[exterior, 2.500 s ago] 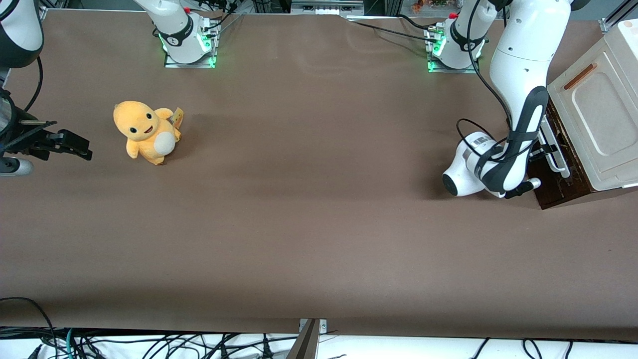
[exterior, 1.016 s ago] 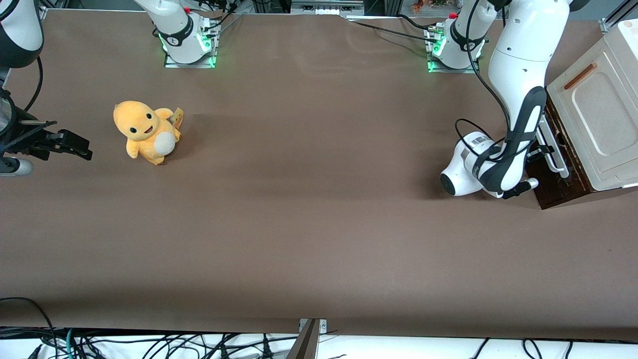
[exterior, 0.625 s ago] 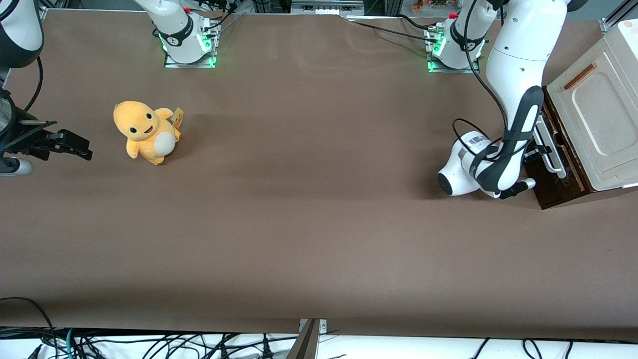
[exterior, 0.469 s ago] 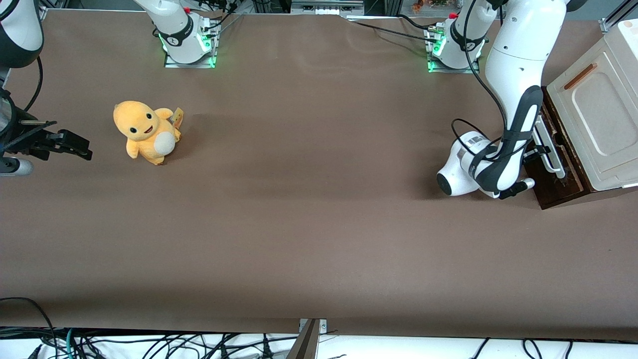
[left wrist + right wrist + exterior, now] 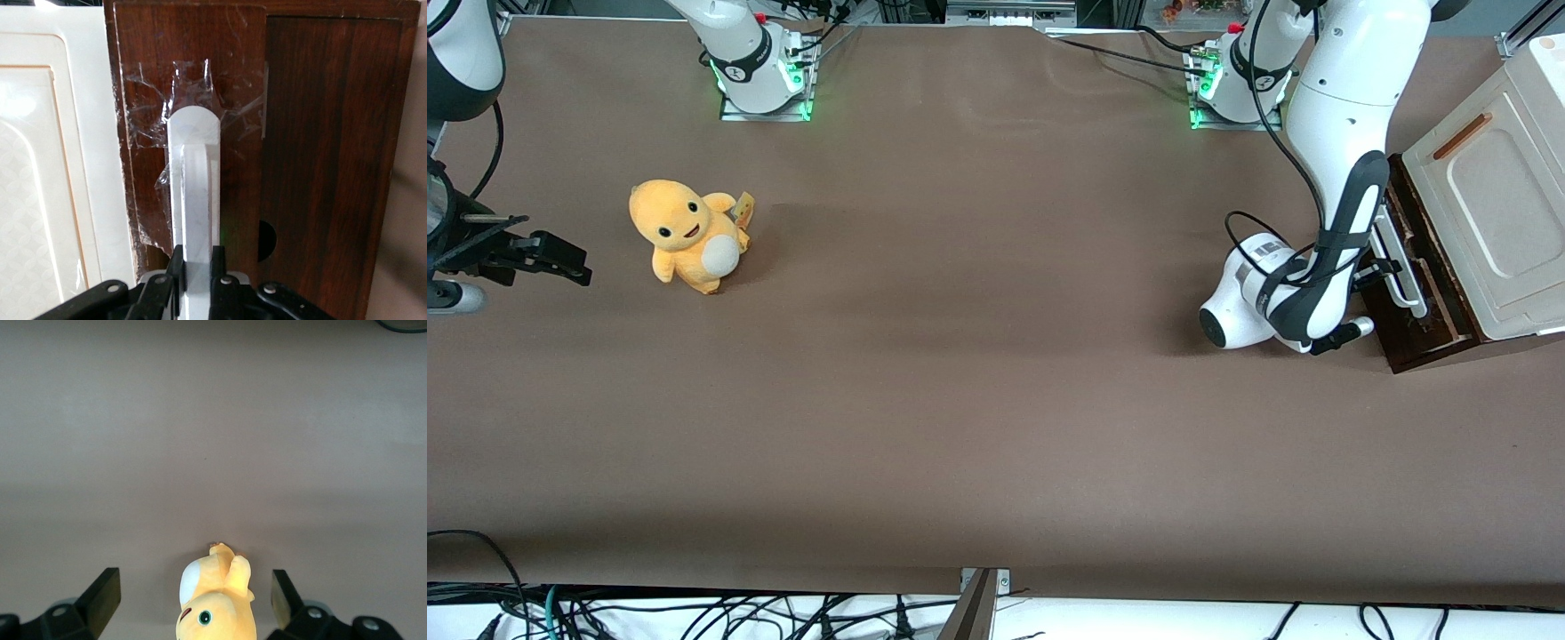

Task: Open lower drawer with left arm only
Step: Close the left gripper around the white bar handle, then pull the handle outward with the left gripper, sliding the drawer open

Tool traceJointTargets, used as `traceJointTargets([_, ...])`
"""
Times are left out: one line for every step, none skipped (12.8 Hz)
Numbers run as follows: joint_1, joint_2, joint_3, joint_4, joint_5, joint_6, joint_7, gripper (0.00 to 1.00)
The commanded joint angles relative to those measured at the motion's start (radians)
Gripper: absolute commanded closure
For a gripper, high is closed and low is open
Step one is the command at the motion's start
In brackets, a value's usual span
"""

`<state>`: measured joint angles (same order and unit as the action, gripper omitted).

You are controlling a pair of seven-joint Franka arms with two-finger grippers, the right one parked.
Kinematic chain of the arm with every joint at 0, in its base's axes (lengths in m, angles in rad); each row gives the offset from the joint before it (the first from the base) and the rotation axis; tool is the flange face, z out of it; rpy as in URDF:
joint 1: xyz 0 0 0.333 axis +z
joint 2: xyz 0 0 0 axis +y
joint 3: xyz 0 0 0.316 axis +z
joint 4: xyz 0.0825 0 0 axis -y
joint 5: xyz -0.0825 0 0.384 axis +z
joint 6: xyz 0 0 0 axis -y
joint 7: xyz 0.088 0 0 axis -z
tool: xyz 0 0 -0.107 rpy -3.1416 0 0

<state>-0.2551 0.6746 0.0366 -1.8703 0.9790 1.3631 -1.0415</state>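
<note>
Drawer sliding out as the arm draws back along the desk

The brown desk (image 5: 978, 373) carries a cream cabinet (image 5: 1489, 191) at the working arm's end; compared with a couple of seconds ago, the left arm (image 5: 1343, 133) has pulled away from it toward the parked arm's end. The lower drawer (image 5: 1414, 333) has come out with it, showing more of its dark brown wood, so the opening looks partly done. The claw (image 5: 195, 270) is clamped narrowly on the white bar handle (image 5: 193, 193). A yellow plush toy (image 5: 685, 233) sits well apart.
</note>
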Motion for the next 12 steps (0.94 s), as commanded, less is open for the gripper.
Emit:
traceJointTargets([-0.019, -0.007, 0.002, 0.022, -0.042, -0.029, 0.000, 0.94])
traceJointTargets([-0.021, -0.007, 0.002, 0.028, -0.043, -0.038, 0.000, 0.94])
traceJointTargets([-0.021, -0.007, 0.000, 0.031, -0.052, -0.039, 0.000, 0.94])
traceJointTargets([-0.029, -0.007, 0.000, 0.036, -0.060, -0.039, 0.000, 0.94])
traceJointTargets([-0.033, -0.007, 0.000, 0.037, -0.066, -0.041, 0.000, 0.94])
traceJointTargets([-0.033, -0.007, 0.000, 0.039, -0.066, -0.048, 0.000, 0.94])
traceJointTargets([-0.035, -0.007, 0.000, 0.039, -0.068, -0.052, 0.000, 0.94])
traceJointTargets([-0.041, -0.007, 0.000, 0.039, -0.074, -0.052, 0.000, 0.94])
traceJointTargets([-0.042, -0.007, -0.003, 0.046, -0.086, -0.052, 0.000, 0.94])
traceJointTargets([-0.046, -0.007, -0.003, 0.052, -0.088, -0.053, 0.000, 0.94])
traceJointTargets([-0.047, -0.007, -0.003, 0.053, -0.089, -0.053, 0.000, 0.94])
traceJointTargets([-0.047, -0.006, -0.004, 0.053, -0.089, -0.059, 0.000, 0.94])
